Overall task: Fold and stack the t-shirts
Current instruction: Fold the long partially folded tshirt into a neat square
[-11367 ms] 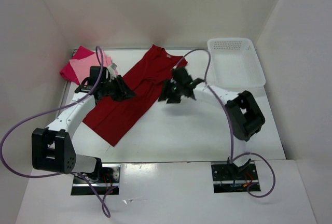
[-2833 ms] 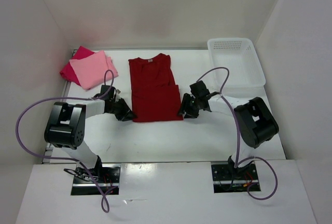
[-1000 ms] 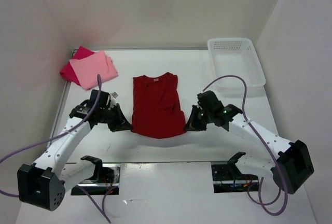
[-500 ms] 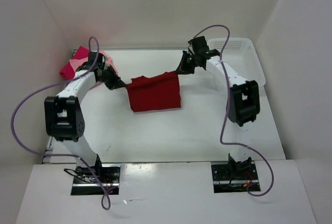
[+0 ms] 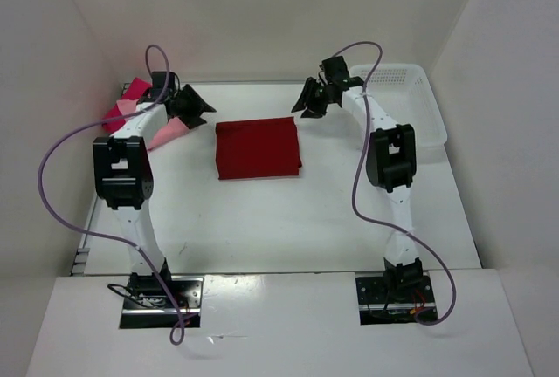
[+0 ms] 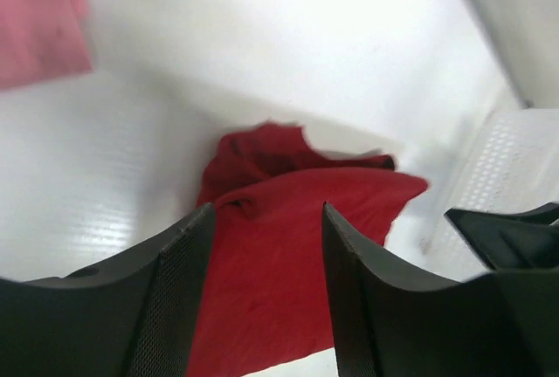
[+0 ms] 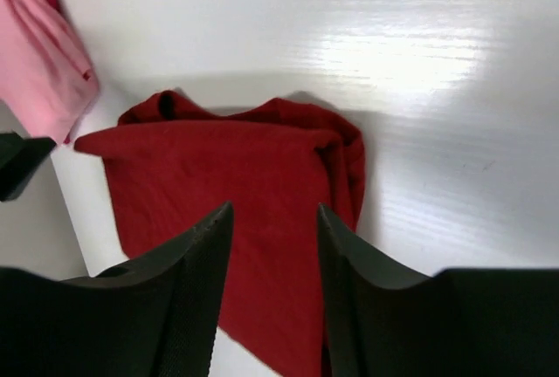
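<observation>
**Jaws Apart, Red Shirt Folded**

Left gripper (image 5: 196, 107) and right gripper (image 5: 308, 104): jaws spread, empty. The folded dark red cloth t-shirt (image 5: 258, 148) lies centre frame on the white table (image 5: 262, 220), enclosed by white walls. The left arm partly hides the pale pink t-shirt (image 5: 166, 133) at upper left.

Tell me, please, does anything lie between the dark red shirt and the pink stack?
Nothing on the table lies between the dark red shirt and the pale pink shirt; only the open left gripper hangs above that gap.
</observation>
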